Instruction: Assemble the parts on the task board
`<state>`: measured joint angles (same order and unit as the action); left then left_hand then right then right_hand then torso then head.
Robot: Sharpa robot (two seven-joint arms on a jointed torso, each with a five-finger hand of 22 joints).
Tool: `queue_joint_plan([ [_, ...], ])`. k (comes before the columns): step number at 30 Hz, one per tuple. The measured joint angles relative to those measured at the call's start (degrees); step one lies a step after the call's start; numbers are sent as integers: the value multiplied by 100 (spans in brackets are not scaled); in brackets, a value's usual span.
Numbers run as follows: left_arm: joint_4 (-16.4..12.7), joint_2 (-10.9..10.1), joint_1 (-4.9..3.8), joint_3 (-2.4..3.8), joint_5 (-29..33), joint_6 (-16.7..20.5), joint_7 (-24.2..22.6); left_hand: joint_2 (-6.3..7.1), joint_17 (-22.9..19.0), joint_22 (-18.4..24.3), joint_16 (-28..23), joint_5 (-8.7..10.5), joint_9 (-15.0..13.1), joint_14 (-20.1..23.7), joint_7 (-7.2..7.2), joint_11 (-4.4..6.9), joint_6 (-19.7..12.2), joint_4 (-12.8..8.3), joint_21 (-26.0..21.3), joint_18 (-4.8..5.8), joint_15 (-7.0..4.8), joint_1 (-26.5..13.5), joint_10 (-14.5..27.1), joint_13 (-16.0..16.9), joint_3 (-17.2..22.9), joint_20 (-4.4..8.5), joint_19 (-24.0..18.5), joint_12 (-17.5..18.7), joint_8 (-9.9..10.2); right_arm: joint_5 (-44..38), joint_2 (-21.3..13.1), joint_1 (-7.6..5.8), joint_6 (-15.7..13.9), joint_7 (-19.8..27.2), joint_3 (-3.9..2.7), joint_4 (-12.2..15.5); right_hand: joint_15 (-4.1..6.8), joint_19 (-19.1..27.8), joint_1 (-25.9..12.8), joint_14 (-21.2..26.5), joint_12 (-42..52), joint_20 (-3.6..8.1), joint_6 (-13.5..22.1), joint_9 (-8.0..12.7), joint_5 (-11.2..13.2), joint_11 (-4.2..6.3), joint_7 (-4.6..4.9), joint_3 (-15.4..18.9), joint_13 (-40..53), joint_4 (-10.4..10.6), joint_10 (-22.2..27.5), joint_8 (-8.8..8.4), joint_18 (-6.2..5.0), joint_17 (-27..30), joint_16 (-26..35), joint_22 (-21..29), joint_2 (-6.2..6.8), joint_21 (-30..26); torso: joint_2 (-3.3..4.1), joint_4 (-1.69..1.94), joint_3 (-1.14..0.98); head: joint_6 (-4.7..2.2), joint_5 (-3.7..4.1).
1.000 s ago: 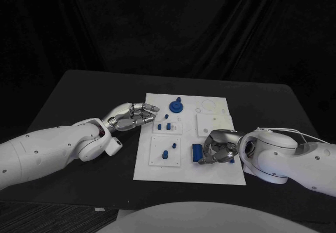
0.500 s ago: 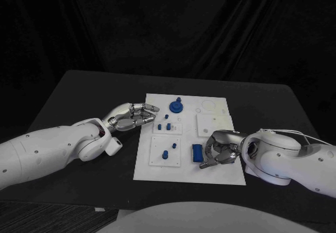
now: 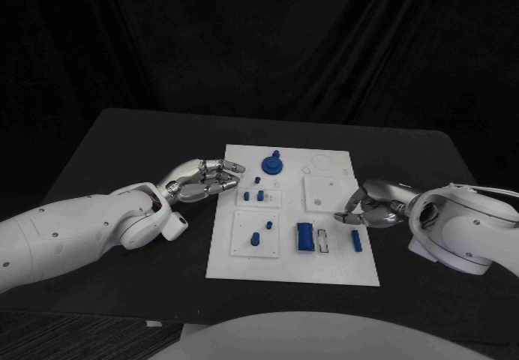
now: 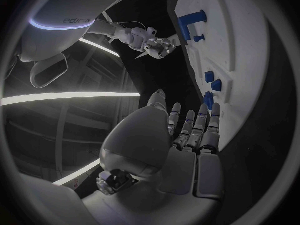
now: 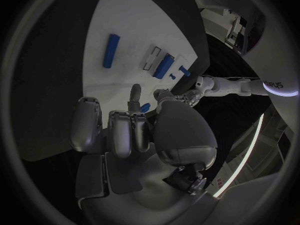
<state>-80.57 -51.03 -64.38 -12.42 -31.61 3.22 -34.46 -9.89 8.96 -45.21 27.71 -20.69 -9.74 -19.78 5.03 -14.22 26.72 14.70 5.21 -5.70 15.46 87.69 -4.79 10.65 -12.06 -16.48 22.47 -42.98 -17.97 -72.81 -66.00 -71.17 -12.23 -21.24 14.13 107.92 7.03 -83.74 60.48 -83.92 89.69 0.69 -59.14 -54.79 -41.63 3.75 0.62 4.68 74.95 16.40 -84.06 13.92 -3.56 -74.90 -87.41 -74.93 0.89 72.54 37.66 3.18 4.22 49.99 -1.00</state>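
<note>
The white task board [image 3: 290, 259] lies mid-table. On it stand a large blue knob [image 3: 271, 163], small blue pegs [image 3: 256, 196] and two more pegs [image 3: 261, 231] nearer me. A blue block [image 3: 306, 236], a pale strip [image 3: 325, 240] and a slim blue bar [image 3: 356, 240] lie side by side at the near right. My right hand [image 3: 373, 210] hovers at the board's right edge, just beyond the bar, fingers loosely bent and holding nothing. My left hand [image 3: 205, 180] rests at the board's far left edge, empty. The right wrist view shows the bar [image 5: 111, 50] and block [image 5: 164, 65] beyond the right hand [image 5: 125, 135].
A black table [image 3: 130, 142] surrounds the board, with dark cloth behind. A square white inset [image 3: 327, 189] and round outlines [image 3: 322, 161] mark the board's far right part. In the left wrist view the left hand [image 4: 181, 145] lies beside the board [image 4: 250, 60].
My right hand has drawn back to the right and away from the blue block. The slim blue bar now lies uncovered on the board. The left hand has stayed put.
</note>
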Motion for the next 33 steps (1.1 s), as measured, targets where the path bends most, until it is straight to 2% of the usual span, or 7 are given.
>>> queue_joint_plan([
  [3, 0, 8, 0, 0, 0, 1, 1, 0, 0, 0, 0, 0, 0, 0, 0, 0, 0, 0, 0, 0, 0, 0, 0, 0, 0, 0, 0, 0, 0, 53, -57, -25, 78, -134, 7, -70, -15, -20, 47, -15, 0, -20, -21, 154, -176, -2, 21, -45, 0, 1, 2, -107, 1, 0, 0, -2, 47, 0, -2, 4, 3, 0, 15],
  [5, 0, 8, 0, 0, 0, 1, 1, 0, 0, 0, 0, 0, 0, 0, 0, 0, 0, 0, 0, 0, 0, 0, 0, 0, 0, 0, 0, 0, 0, 69, -71, -37, 167, -252, 8, -119, -21, -20, 145, -21, 0, -20, -65, 254, -458, -20, 41, -139, 0, -12, 20, -161, 0, 0, 0, -2, 86, 0, -3, 5, 6, 0, 16],
  [7, 0, 7, 0, 0, 0, 1, 1, 0, 0, 0, 0, 0, 0, 0, 0, 0, 0, 0, 0, 0, 0, 0, 0, 0, 0, 0, 0, 0, 0, 67, -89, -39, 269, -373, 8, -156, -20, -20, 174, -21, 0, -20, -127, 287, -473, -20, 18, -161, 0, -19, 20, -161, 1, 0, -12, -2, 114, 9, -3, 4, 8, 0, 7],
  [13, -5, -3, 1, 0, 0, 1, 2, 0, 0, 0, 0, 0, 0, 0, 0, 0, 0, 0, 0, 0, 0, 0, 0, 0, 0, 0, 0, 0, 0, -49, -117, 16, 483, -667, 8, -179, -20, -20, 190, -21, 0, -20, -228, 239, 363, -20, 1, -184, -1, 4, 21, -106, 0, 0, -49, -1, 130, 95, 1, -3, 9, 1, -9],
  [18, -6, -8, 1, 0, 0, 0, 3, 0, 1, 0, 0, 0, 0, 0, 0, 0, 0, 0, 0, -1, 0, 0, 0, 0, 0, 0, 0, 0, 0, -213, -84, 76, 611, -847, 10, -179, -20, -20, 264, -21, 0, -20, -249, 159, 1048, -20, -20, -272, -1, -35, 21, -61, 0, 0, -49, -1, 114, 133, 13, -7, -4, 1, 12],
  [22, -7, -8, 1, 0, 0, 0, 3, 0, 1, -1, 0, 0, 0, 0, 0, 0, 0, 0, 0, 0, 0, 0, 0, 0, 0, 0, 0, 0, 0, -318, -56, 130, 679, -943, 10, -171, -20, -20, 264, -21, 0, -20, -249, 139, 1291, -19, -20, -295, -1, -12, 21, -33, 0, 0, -49, -1, 114, 134, 18, -7, -12, 1, 34],
  [33, -7, -7, 1, 0, 0, -1, 5, 0, 1, -1, 0, 0, 0, 0, 0, 0, 0, 0, 0, 0, 0, 0, 0, 0, 0, 0, 0, 0, 0, -476, 80, 260, 760, -1066, 10, -191, -20, -20, 264, -21, 0, -20, -249, 169, 1488, -19, -20, -329, -2, -13, 21, -43, 0, 0, -48, 0, 114, 134, 14, -4, -8, 1, 31],
])
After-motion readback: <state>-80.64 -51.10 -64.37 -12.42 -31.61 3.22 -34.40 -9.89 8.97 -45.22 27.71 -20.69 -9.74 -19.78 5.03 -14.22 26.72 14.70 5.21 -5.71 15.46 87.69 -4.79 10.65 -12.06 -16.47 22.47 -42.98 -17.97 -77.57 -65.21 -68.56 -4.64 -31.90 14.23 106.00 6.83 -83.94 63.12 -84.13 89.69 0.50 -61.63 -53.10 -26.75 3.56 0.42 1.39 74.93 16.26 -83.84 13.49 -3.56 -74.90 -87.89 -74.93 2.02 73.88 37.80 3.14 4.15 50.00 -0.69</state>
